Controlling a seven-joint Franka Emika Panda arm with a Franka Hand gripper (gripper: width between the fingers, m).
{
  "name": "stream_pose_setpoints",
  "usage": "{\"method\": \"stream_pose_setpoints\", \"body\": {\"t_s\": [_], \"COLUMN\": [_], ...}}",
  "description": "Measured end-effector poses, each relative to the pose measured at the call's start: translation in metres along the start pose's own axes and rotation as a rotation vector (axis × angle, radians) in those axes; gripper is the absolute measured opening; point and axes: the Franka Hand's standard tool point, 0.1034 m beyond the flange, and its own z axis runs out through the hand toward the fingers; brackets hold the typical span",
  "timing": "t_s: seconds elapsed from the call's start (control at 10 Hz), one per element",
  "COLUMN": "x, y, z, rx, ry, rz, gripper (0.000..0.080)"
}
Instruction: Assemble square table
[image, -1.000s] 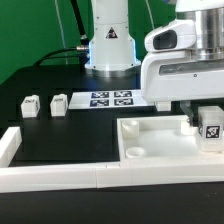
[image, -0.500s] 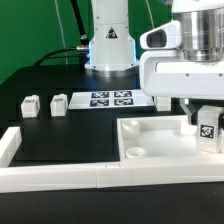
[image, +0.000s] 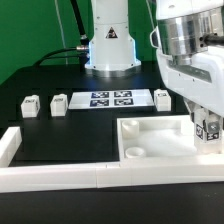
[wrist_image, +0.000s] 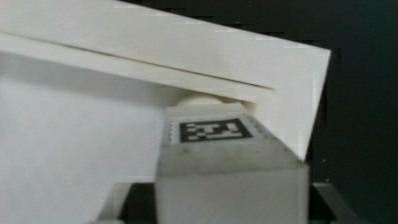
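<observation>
Hand straddles a leg at the tabletop corner just under it; it's squeezing the leg. Leg looks light, stiff, slick plastic, so pinch its flat sides.

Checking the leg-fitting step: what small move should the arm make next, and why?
Probably ease the jaws open and turn the hand back for another twist: the leg stands upright in a corner socket of the tabletop, inside the gripper. How firmly it sits is unclear.

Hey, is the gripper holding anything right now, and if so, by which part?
Yes, a leg, by its sides. A tagged leg stands between the gripper's fingers at the tabletop's corner, and they press its sides.
</observation>
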Motion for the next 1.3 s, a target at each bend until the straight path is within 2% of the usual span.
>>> {"method": "stream_pose_setpoints", "body": {"t_s": [0.1, 0.2, 0.3, 0.4, 0.5, 0.7, 0.9, 1.2, 1.3], "x": [0.000, -0.001, -0.011, -0.016, -0.020, -0.018, -0.011, -0.001, -0.002], "y": [0.000, 0.000, -0.002, 0.000, 0.002, 0.001, 0.001, 0.001, 0.001], "z": [0.000, 0.000, 0.001, 0.004, 0.006, 0.005, 0.004, 0.003, 0.003], "rx": [0.000, -0.001, 0.004, 0.000, -0.013, -0.018, -0.037, -0.054, -0.052], "ry": [0.000, 0.007, 0.038, 0.045, 0.054, 0.055, 0.069, 0.069, 0.069], "rz": [-0.034, -0.096, -0.279, -0.473, -0.633, -0.809, -1.106, -1.383, -1.364], "gripper": [0.0373, 0.0554, 0.0630, 0.0643, 0.0643, 0.0649, 0.0649, 0.0649, 0.0522]}}
